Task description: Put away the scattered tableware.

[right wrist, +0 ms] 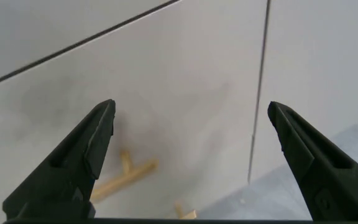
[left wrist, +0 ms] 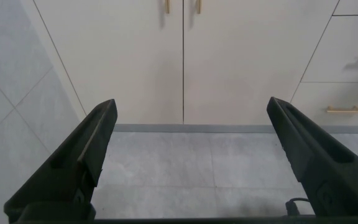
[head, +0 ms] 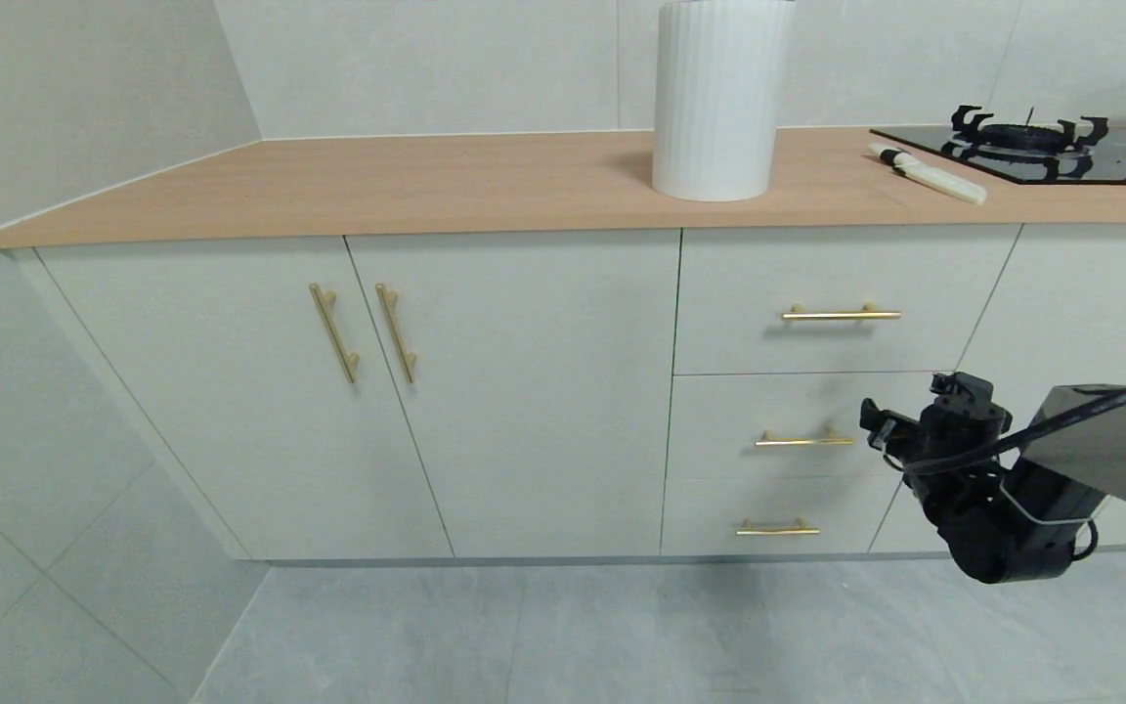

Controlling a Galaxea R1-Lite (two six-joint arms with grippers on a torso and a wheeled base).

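One pale, long utensil lies on the wooden countertop (head: 426,181), just left of the black gas hob (head: 1042,147). A tall white ribbed container (head: 715,98) stands on the counter to its left. My right gripper (head: 878,424) hangs low in front of the drawer stack, just right of the middle drawer's gold handle (head: 804,440). Its fingers are spread wide with nothing between them (right wrist: 191,124), and that gold handle (right wrist: 126,177) shows close ahead. My left gripper (left wrist: 191,118) is open and empty, low over the grey floor, facing the cabinet doors.
Two cabinet doors with gold handles (head: 363,330) sit left of three drawers; the top drawer handle (head: 842,314) and bottom handle (head: 778,529) are gold bars. A grey tiled wall (head: 55,372) closes in on the left. Grey floor tiles (head: 573,636) lie before the cabinets.
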